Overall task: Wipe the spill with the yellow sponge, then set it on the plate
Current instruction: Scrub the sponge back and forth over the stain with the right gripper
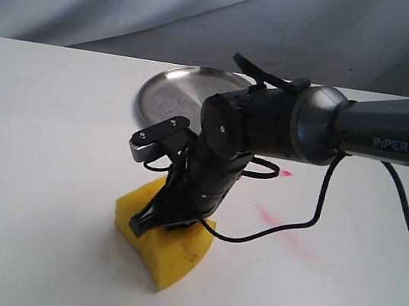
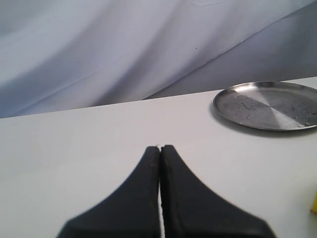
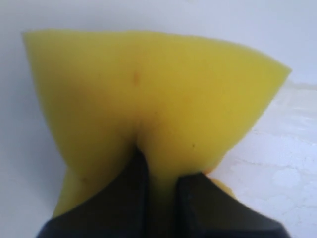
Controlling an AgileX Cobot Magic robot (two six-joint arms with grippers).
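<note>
My right gripper (image 1: 171, 221) is shut on the yellow sponge (image 1: 173, 260), which rests on the white table front of centre, pinched so that its ends flare. In the right wrist view the sponge (image 3: 148, 94) fills the frame, squeezed between the black fingers (image 3: 124, 198). The silver plate (image 1: 169, 94) lies behind the arm at the table's far edge; it also shows in the left wrist view as the plate (image 2: 270, 105). The left gripper (image 2: 160, 148) is shut and empty, over bare table. The pink-red spill shows in the exterior view.
A long pink-red smear (image 1: 285, 230) and a small red dot (image 1: 286, 173) mark the table right of the sponge. A black cable (image 1: 311, 215) loops from the right arm. Wet, beaded film (image 3: 282, 163) shows beside the sponge. A grey cloth backdrop (image 1: 134, 4) hangs behind.
</note>
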